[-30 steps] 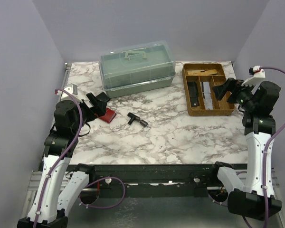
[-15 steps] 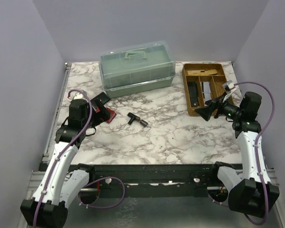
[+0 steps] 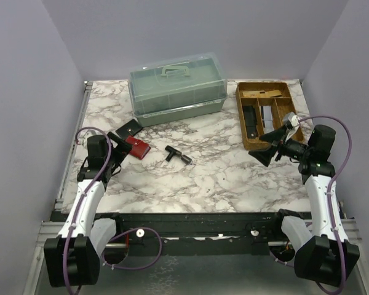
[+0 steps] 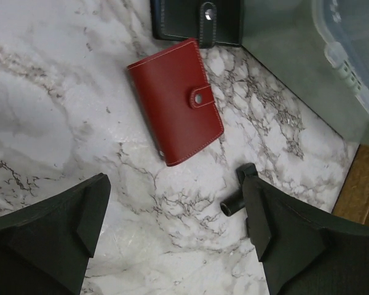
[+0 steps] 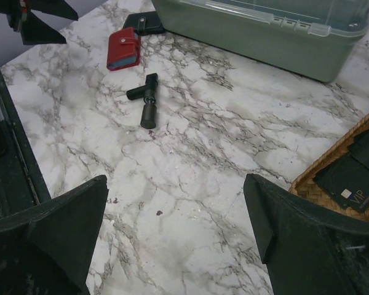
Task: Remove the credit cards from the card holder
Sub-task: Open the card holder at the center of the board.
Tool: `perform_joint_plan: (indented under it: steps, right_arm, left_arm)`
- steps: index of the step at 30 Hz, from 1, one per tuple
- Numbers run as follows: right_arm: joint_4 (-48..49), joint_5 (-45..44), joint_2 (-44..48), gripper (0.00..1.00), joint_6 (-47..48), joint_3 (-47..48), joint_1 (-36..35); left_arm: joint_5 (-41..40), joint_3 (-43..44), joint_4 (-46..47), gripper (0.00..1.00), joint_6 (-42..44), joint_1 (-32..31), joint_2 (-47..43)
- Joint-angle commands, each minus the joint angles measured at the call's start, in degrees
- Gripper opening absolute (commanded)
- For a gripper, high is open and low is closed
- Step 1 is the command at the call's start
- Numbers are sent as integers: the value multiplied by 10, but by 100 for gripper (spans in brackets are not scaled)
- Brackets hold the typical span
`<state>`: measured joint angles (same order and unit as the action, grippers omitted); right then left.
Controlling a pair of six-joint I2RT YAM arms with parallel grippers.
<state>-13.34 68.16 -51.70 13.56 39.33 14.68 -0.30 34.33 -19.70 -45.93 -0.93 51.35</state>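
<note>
While the left claw (image 4: 175,215) is hovering wide open, the red card holder (image 4: 175,109) is lying flat on the counter (image 4: 49,92) just ahead of it, its long axis pointing roughly away and its snap tab fastened. The right claw (image 5: 175,215), also gaping, is hanging well apart, leaving the left arm nearer. No credit cards are showing; I judge they are shut inside.
</note>
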Motion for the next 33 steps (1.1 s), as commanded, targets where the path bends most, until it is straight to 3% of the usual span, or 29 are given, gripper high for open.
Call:
perform_joint_plan:
  steps: [1, 14, 21, 33]
  right_arm:
    - [8, -1, 13, 100, 23, -9, -1]
    - [2, -1, 14, 100, 26, -5, -1]
    - [0, -8, 6, 100, 28, -4, -2]
    - [-5, -12, 3, 100, 35, -2, -2]
  left_arm:
    - [116, -76, 157, 96, -125, 74, 23]
    - [217, -126, 289, 89, -136, 101, 154]
    - [233, -137, 346, 73, -109, 101, 220]
    - [197, -112, 385, 60, -111, 101, 331]
